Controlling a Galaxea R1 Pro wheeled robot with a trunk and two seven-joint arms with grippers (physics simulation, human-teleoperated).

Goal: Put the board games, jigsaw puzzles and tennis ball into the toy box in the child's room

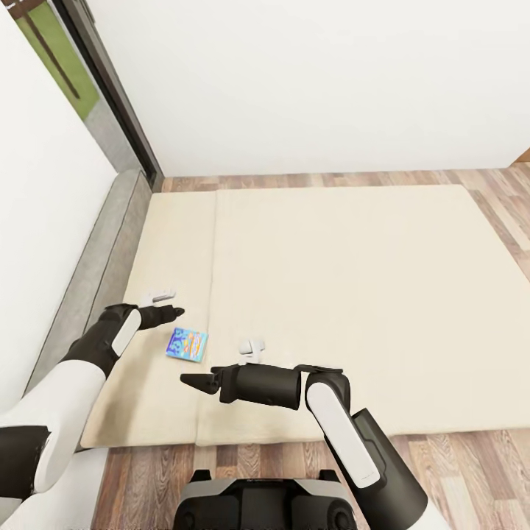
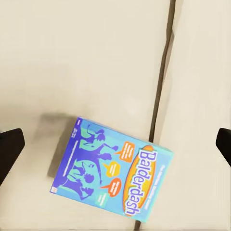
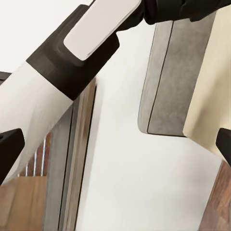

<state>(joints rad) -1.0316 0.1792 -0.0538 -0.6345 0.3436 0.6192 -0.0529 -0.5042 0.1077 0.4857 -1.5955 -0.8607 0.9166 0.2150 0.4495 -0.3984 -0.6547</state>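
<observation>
The blue Balderdash board game [image 1: 187, 344] lies flat on the bed [image 1: 353, 294], beside the mattress seam. The left hand [image 1: 168, 312] hovers at its 10 o'clock, fingers wide; the right hand [image 1: 193, 381], at 6 o'clock, is wide open too.

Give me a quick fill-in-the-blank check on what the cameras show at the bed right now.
1. The blue board game lying on the bed is lettered ____.
2. The game lies on the mattress right beside the ____ between its two parts.
3. In the head view, the end effector hovering nearest the headboard is the ____ end effector.
4. The floor around the bed is ____ planking.

Missing words: Balderdash; seam; left; wood
</observation>
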